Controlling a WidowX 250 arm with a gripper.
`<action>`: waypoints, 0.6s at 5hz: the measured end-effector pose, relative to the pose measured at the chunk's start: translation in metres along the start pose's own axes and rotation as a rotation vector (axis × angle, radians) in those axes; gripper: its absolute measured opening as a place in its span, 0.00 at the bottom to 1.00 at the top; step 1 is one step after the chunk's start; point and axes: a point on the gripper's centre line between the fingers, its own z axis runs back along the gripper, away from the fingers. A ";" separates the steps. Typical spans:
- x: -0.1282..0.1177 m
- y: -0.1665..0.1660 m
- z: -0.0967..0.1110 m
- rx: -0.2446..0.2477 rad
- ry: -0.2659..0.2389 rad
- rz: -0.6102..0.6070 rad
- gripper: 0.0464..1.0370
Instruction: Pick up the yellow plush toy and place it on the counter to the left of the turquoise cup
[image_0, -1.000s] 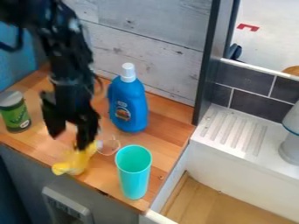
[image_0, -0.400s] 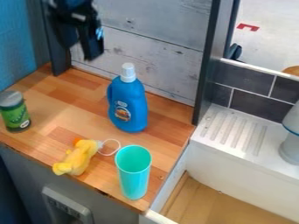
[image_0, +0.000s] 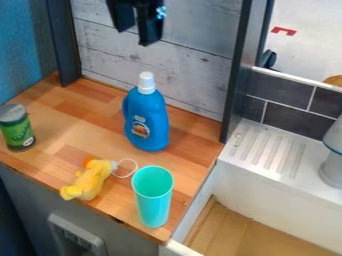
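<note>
Camera view: gripper (image_0: 135, 37) up high nr wall (image_0: 194, 65), above & behind blue bottle (image_0: 147, 120); fingers apart w/ gap btwn tips, nothing held. Yellow toy (image_0: 87, 183) lies on wood counter (image_0: 87, 117) nr front edge, white loop (image_0: 136, 165) at one end, just beside upright teal cup (image_0: 153, 200). Bottle upright behind cup. Green jar (image_0: 18, 134) w/ grey lid upright, far L.

The yellow soft plush toy (image_0: 89, 181), with a small orange part (image_0: 88, 161) and a thin whitish loop (image_0: 127, 169) at one end, lies on the light brown wooden desk (image_0: 63, 135), near its front edge. Its long body is slanted, and the looped end points to the upper right.
</note>
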 end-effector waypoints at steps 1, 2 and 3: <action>0.002 -0.007 -0.006 0.017 0.031 0.002 0.97; -0.009 -0.003 -0.020 0.018 0.140 0.047 0.97; -0.011 -0.003 -0.020 0.017 0.149 0.051 0.97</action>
